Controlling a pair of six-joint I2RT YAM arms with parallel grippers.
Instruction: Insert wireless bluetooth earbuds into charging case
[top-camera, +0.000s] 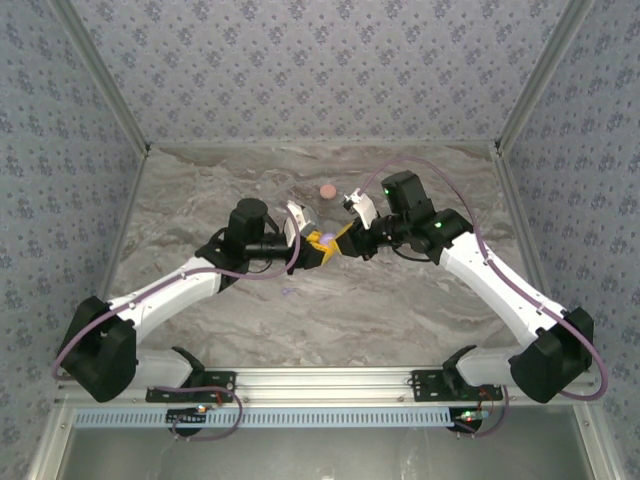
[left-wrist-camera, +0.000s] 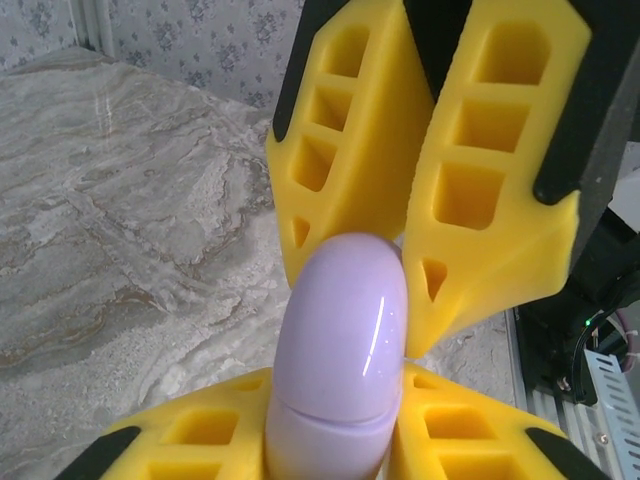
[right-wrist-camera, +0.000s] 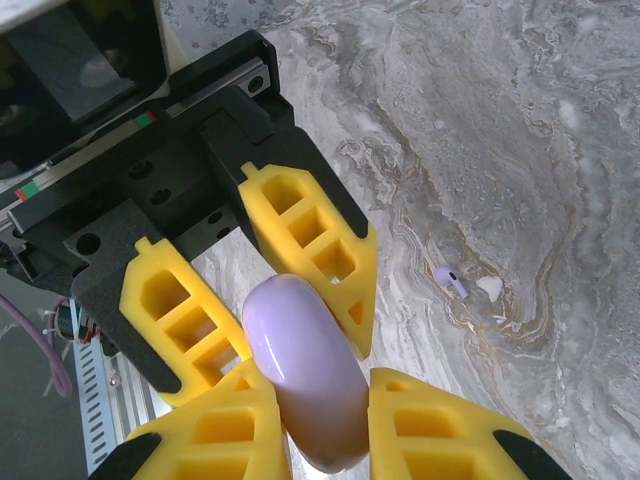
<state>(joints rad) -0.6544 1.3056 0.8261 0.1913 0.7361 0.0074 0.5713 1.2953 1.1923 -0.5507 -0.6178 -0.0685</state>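
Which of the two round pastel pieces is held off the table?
The lavender case, clamped by the left gripper and right gripper; the salmon-pink disc lies on the table.

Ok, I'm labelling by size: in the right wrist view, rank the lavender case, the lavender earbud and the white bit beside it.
1. lavender case: largest, though nearest the camera.
2. lavender earbud and white bit: look alike, unranked.

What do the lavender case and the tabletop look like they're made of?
The lavender case: probably glossy moulded plastic, given the sharp light streak and thin seam line. The tabletop: marble-look surface with grey-beige veining and a dull sheen; real stone or printed laminate, I cannot tell.
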